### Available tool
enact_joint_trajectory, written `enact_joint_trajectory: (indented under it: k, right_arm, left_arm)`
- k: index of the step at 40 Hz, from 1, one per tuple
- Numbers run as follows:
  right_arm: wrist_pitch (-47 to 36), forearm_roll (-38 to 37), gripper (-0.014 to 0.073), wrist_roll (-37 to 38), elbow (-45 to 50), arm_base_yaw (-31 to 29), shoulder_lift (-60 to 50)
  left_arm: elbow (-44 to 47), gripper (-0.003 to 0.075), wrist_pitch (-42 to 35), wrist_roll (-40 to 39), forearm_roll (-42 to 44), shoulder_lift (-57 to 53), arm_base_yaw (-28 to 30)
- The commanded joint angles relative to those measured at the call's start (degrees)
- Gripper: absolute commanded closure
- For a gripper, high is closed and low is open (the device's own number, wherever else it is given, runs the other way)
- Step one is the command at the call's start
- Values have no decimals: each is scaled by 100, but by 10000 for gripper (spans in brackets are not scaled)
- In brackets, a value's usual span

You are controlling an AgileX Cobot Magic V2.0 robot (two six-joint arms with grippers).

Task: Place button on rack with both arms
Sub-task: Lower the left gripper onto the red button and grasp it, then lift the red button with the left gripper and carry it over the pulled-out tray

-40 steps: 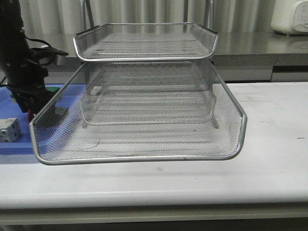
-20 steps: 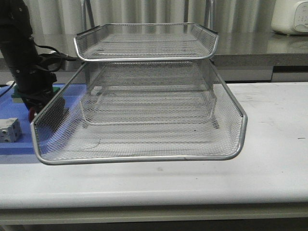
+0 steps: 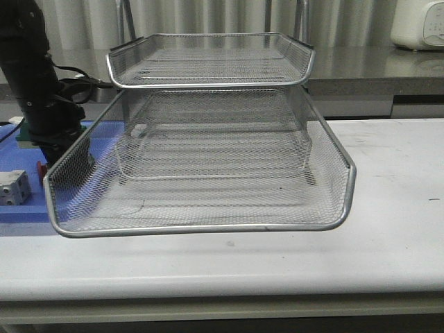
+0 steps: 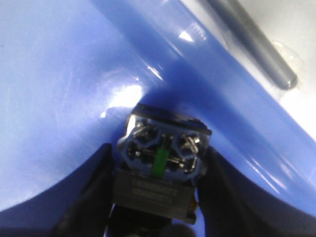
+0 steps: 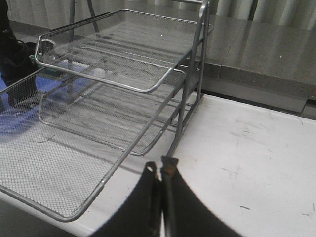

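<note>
My left gripper [image 4: 159,158] is closing on the button [image 4: 163,153]; its blue and black body with a green tab sits between the two dark fingers, on the blue tray. In the front view the left arm [image 3: 41,90] stands at the far left, close behind the left wall of the rack [image 3: 208,226]. A bit of the button's red head [image 3: 39,168] peeks out by the mesh. The silver wire rack [image 5: 103,79] has its lowest tier pulled forward. My right gripper [image 5: 161,168] is shut with nothing in it, above the white table beside the rack's right post.
A flat blue tray [image 3: 21,208] lies left of the rack with a white block [image 3: 12,187] on it. A grey counter runs along the back with a white appliance [image 3: 420,24] at its right end. White tabletop [image 3: 395,194] stretches right of the rack.
The left arm has shifted slightly right, nearer the rack's left wall, and is closing on the button. The red head now shows beside the mesh. The rack has not moved.
</note>
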Motion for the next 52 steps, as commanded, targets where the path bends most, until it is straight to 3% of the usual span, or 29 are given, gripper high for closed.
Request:
enact_joint_trajectory:
  k: [1,8,14,34,52]
  right_arm:
    - [-337,66,653,2,-157,17,28]
    - [-337,66,653,2,-157,17,28]
    - [-337,66,653,2,-157,17,28]
    - [-337,66,653,2,-157,17,28]
    - [-337,66,653,2,-157,17,28]
  left_arm:
    - [-139,496,-176,0,18,-292,-14]
    - [-153,641,-176,0,30,-292,-3]
    - [-153,714,-181,0,40,-376,33]
    - [-153,718,677,-340,-103,-1341,544]
    - [-142,718,1513,-475,-702,-2678,531]
